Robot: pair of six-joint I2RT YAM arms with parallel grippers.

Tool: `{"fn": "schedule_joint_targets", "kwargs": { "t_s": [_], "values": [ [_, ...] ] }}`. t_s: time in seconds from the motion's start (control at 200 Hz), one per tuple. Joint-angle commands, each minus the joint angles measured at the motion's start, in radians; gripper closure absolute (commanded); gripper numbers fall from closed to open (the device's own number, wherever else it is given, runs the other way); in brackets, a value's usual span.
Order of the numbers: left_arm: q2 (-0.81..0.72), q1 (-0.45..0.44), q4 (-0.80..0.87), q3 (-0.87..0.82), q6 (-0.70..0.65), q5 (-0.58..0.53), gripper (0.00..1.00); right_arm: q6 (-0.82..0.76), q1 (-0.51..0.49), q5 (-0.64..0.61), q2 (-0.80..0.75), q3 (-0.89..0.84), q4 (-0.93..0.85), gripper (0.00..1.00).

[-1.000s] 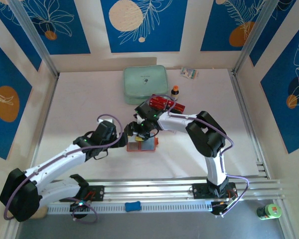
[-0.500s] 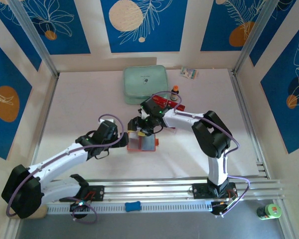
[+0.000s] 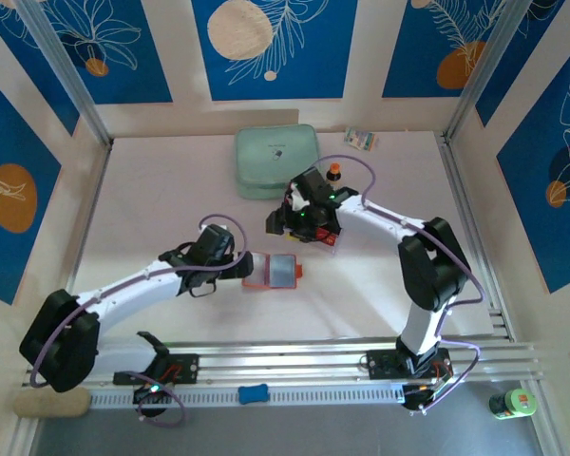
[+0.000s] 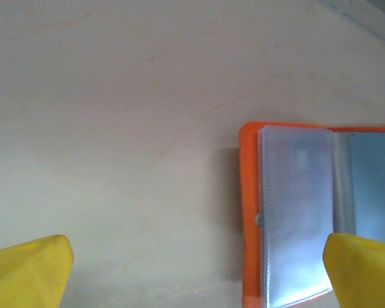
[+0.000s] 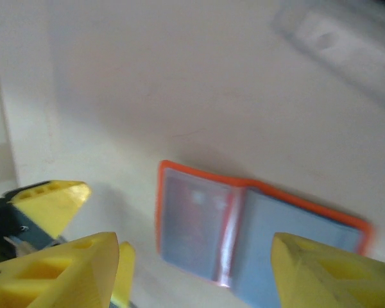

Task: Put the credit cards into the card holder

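Card holder (image 3: 274, 271): lying open, awaiting cards.
Credit cards (image 3: 329, 237): pile sitting near the middle, apparently unloaded.
Left fingers (image 4: 32, 269), right fingers (image 5: 327, 269): hanging spread, empty.

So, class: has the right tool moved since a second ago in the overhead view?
Yes. The right tool has left its spot over the card holder and drawn back towards the mint-green pouch at the table's far side.

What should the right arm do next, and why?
Probably bring the right gripper down onto the red cards by its wrist and pinch one. Its jaws are apart with nothing between them, the card holder lies open on the table, and the left gripper sits open at the holder's left edge.
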State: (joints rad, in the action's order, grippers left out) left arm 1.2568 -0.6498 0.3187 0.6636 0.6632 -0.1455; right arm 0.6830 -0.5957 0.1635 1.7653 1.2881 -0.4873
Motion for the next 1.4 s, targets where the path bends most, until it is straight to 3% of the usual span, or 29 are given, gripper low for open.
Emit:
{"fn": "schedule_joint_targets", "kwargs": {
  "t_s": [0.0,0.24,0.48,1.145,1.395],
  "values": [
    [0.022,0.009,-0.016,0.043,-0.031,0.023,0.0,-0.196,0.034,-0.164,-0.03,0.062,-0.227,0.37],
    [0.054,0.009,-0.02,0.062,-0.033,0.029,0.0,-0.47,0.044,-0.426,0.018,0.18,-0.425,0.46],
    [0.059,0.009,-0.014,0.059,-0.037,0.027,0.0,-0.575,0.007,-0.609,0.111,0.256,-0.504,0.63],
    [0.052,0.009,-0.027,0.035,-0.02,0.03,0.0,-0.617,-0.023,-0.688,0.203,0.279,-0.487,0.64],
    [0.053,0.009,-0.031,0.033,-0.018,0.032,0.0,-0.612,-0.03,-0.673,0.215,0.266,-0.479,0.71]
  ]
}}
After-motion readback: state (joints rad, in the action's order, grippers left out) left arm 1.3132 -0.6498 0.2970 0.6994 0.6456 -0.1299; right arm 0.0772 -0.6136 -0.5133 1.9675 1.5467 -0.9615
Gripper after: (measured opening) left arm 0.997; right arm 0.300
